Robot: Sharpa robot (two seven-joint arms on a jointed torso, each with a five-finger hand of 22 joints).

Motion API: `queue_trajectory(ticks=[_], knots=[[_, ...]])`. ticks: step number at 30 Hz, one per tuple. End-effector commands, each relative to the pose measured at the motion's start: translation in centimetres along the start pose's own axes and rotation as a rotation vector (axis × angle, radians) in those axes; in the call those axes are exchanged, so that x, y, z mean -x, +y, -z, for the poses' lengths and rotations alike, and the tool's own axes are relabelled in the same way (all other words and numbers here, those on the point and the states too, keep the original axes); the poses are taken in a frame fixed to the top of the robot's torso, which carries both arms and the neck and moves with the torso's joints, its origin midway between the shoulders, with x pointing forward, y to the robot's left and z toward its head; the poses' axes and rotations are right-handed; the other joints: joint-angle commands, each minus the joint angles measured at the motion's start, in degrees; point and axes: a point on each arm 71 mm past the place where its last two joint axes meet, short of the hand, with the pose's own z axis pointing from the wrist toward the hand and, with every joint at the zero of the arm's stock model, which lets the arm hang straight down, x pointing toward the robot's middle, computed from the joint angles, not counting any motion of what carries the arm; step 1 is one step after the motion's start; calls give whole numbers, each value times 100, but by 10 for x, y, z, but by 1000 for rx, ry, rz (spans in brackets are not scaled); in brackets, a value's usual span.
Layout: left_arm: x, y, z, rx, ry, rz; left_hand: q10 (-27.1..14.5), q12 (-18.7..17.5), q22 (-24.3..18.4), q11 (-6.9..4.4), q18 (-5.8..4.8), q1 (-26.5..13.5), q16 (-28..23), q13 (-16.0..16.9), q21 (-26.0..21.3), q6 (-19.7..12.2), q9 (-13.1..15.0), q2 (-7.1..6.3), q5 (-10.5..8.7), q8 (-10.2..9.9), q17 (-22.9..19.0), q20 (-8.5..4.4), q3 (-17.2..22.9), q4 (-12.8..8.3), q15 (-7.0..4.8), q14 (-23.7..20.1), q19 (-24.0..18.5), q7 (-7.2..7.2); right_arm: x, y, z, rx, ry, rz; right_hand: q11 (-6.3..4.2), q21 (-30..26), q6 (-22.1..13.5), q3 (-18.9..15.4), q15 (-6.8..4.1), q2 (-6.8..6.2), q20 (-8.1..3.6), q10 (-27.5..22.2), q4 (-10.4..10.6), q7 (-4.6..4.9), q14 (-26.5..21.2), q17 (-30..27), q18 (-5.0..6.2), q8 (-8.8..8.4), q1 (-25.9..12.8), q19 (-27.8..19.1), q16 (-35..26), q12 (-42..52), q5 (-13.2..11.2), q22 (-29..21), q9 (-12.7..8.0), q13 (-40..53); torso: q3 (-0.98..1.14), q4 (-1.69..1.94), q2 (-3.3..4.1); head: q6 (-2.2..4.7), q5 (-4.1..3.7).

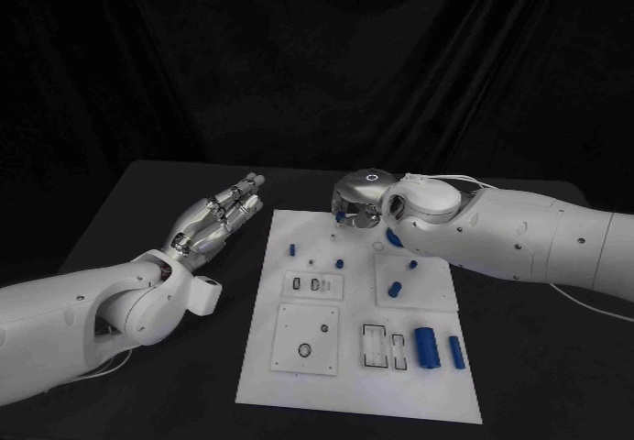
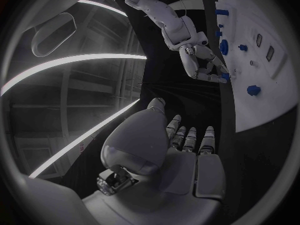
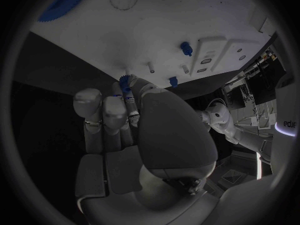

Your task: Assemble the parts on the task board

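Observation:
The white task board (image 1: 355, 367) lies in the middle of the black table. My right hand (image 1: 361, 196) hovers over the board's far end and pinches a small blue toothed part (image 3: 127, 83) between thumb and fingers; the same part (image 2: 224, 76) sits at its fingertips in the left wrist view. My left hand (image 1: 220, 218) hangs beside the board's left edge, fingers stretched out straight, holding nothing. Small blue pegs (image 1: 340, 263) stand in the board's far half, and two blue cylinders (image 1: 427, 346) lie at its near right.
A blue gear (image 3: 62, 2) lies on the board (image 3: 162, 20) beside my right wrist, with thin white pins (image 3: 150, 65) close to the fingertips. Recessed slots and plates (image 1: 305, 337) fill the board's near half. Black table (image 1: 158, 183) runs around the board.

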Motion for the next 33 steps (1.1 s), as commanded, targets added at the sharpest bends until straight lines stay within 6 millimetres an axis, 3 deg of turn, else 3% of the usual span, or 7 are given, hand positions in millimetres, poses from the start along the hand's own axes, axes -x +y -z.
queue_trajectory(ticks=[1, 12, 17, 33], knots=[[-1, -10, 0, -125, 15, 7, 5, -11, 6, 43, 104, 52, -21, 8, 17, 43, 7, 14, 17, 19, -10, 36, 35, 14, 53, -3, -2, 8, -2, -2, 0, -29, 12, 0, 2, 39, -53, 58, 44, -50, 37, -49, -6, -14, 34, 21, -111, -37, 19, 8, 30, -18, 50, 38, -6, -8, -5, -12, 0, 14, -2], [-1, -10, 0, -120, 17, 9, 5, -11, 9, 48, 104, 70, -21, 7, 21, 47, 7, 24, 25, 19, -10, 46, 53, 11, 67, -3, 2, 13, -7, -2, -1, -31, 38, 1, 10, 63, -100, 101, 48, -84, 46, -133, -12, -28, 9, 10, -113, -49, -5, -11, 27, -21, 78, 85, -11, -9, -7, -3, -1, 16, -36], [-1, -9, -1, -117, 20, 10, 3, -12, 10, 51, 104, 78, -21, 7, 22, 43, 6, 29, 28, 18, -10, 51, 60, 10, 73, -3, 4, 15, -10, -1, -1, -28, 40, -2, 11, 80, -114, 104, 46, -97, 46, -151, -4, -28, 0, 8, -117, -50, -26, -11, 26, -19, 69, 114, -11, -8, -6, -11, -3, 56, -57], [-1, -9, 0, -108, 22, 13, 13, -9, 17, 84, 105, 119, -21, 10, 34, 151, 19, 43, 34, 35, -10, 94, 106, 7, 106, -3, 18, 47, -16, 5, -6, -20, 49, -6, 7, 89, -161, 126, 19, -111, 33, -189, 6, -25, -19, 8, -113, -52, -64, -33, 27, -16, 0, 143, -14, -5, -7, -12, -6, 57, -45]])
